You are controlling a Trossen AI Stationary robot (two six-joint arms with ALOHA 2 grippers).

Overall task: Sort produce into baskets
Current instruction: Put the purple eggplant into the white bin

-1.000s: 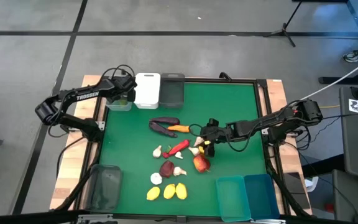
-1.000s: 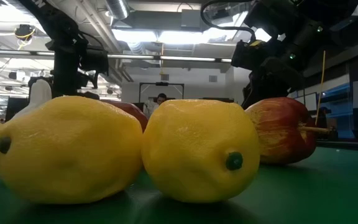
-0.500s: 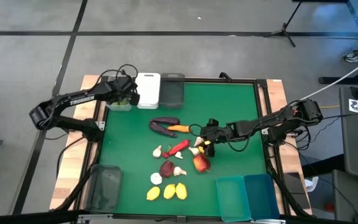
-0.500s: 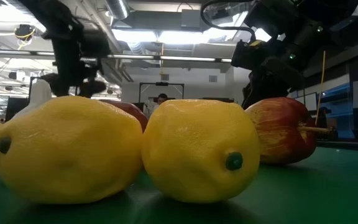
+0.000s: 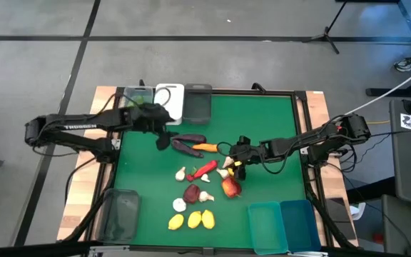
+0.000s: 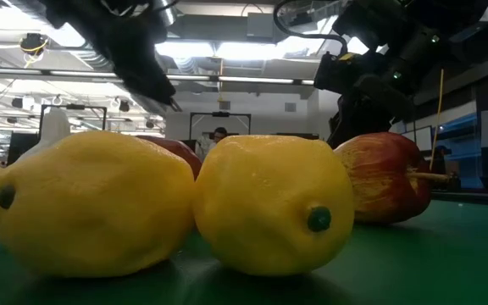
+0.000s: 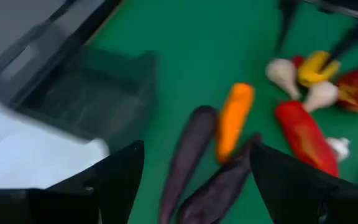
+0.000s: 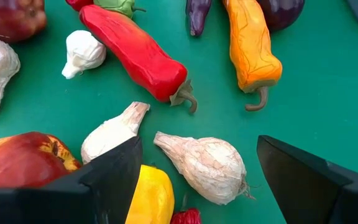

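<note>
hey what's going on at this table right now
Two robot arms are sorting toy produce into bins. The left gripper is open and empty, out over the green mat near the two eggplants and the orange pepper, with the clear bin behind it. The right gripper hangs open over the garlic bulbs and the red chili. Three lemons lie near the front, and the two teal bins look empty.

Even, bright overhead lighting; we see only faint shadows on the green table (image 5: 262, 121). In the low view, ceiling lamps (image 6: 227, 49) glare and the room behind lies out of focus. The left wrist view shows motion blur; the right wrist view stays sharp.
</note>
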